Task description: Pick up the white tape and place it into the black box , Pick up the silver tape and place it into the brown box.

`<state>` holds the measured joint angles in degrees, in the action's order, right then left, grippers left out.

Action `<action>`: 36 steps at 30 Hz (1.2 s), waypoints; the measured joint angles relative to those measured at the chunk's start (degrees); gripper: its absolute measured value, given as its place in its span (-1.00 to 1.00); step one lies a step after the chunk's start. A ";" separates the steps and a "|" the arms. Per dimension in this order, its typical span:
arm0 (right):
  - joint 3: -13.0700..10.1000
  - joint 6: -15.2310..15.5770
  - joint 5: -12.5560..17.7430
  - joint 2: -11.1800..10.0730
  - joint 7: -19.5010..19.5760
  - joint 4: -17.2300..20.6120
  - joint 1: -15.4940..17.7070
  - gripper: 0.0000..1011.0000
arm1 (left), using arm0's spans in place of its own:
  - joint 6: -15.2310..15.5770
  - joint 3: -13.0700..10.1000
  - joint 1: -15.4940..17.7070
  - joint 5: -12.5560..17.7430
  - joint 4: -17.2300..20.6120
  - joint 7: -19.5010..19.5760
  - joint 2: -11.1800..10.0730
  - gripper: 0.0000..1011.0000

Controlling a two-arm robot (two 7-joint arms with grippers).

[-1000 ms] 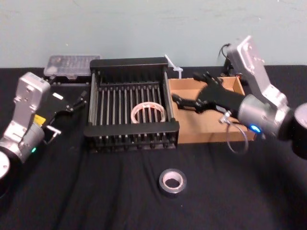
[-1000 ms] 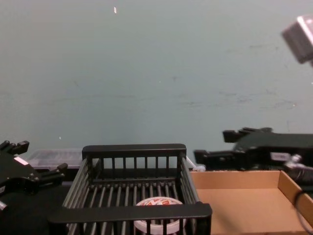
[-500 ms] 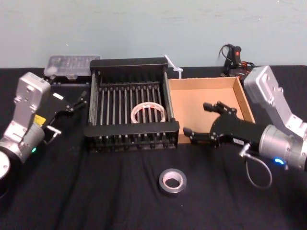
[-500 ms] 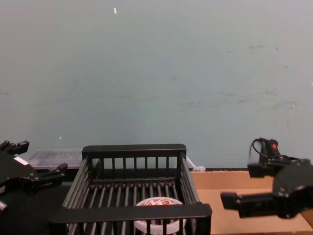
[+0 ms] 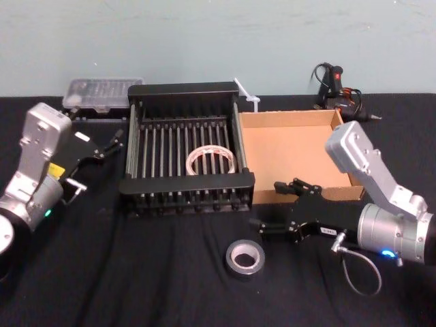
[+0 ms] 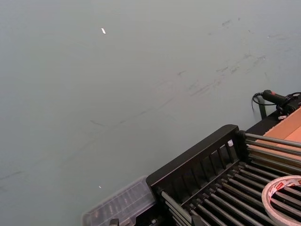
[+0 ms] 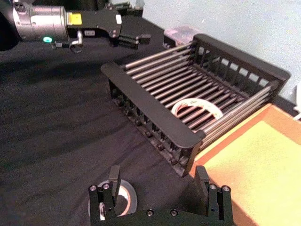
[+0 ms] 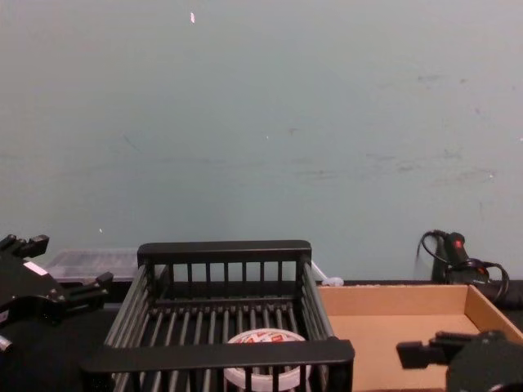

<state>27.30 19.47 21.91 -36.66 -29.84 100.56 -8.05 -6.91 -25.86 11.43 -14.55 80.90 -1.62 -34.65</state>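
The white tape [image 5: 211, 160] [image 7: 197, 108] [image 8: 261, 377] lies flat on the bars inside the black box [image 5: 187, 184] [image 7: 150, 109]. On the black cloth in front of that box rests the silver tape [image 5: 245, 257], and part of it shows behind one finger in the right wrist view [image 7: 123, 200]. My right gripper [image 5: 268, 206] [image 7: 160, 190] is open and low, just right of and behind the silver tape, in front of the brown box [image 5: 293, 146] [image 7: 265, 155]. The brown box holds nothing. My left gripper [image 5: 111, 143] [image 8: 65, 265] is open and parked left of the black box.
A clear plastic case [image 5: 102, 92] sits beside the black box at the back left. A black tool with a cable [image 5: 335, 85] lies behind the brown box. A white strip [image 5: 245, 93] pokes up between the two boxes. Bare black cloth spreads across the front.
My right gripper has come down from above the brown box, toward the table's front, to beside the silver tape. The left arm and both tapes have stayed put.
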 joint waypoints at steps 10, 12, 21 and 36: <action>3.00 2.45 -0.22 0.14 -0.62 -2.04 -1.85 0.98 | 0.00 0.00 0.00 0.00 0.00 0.00 0.00 0.98; 3.37 2.72 -0.29 0.14 -0.74 -2.33 -2.03 0.98 | 0.00 0.00 0.00 0.00 0.00 0.00 0.00 0.98; 5.22 3.81 -0.93 0.42 -1.00 -4.27 -2.95 0.98 | 0.00 0.00 0.00 0.00 0.00 0.00 0.00 0.98; 7.00 4.23 -1.63 1.62 -1.63 -7.06 -4.25 0.98 | 0.00 0.00 0.00 0.00 0.00 0.00 0.00 0.98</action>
<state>34.30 23.70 20.29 -35.04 -31.47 93.51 -12.30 -6.91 -25.86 11.43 -14.55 80.90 -1.62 -34.65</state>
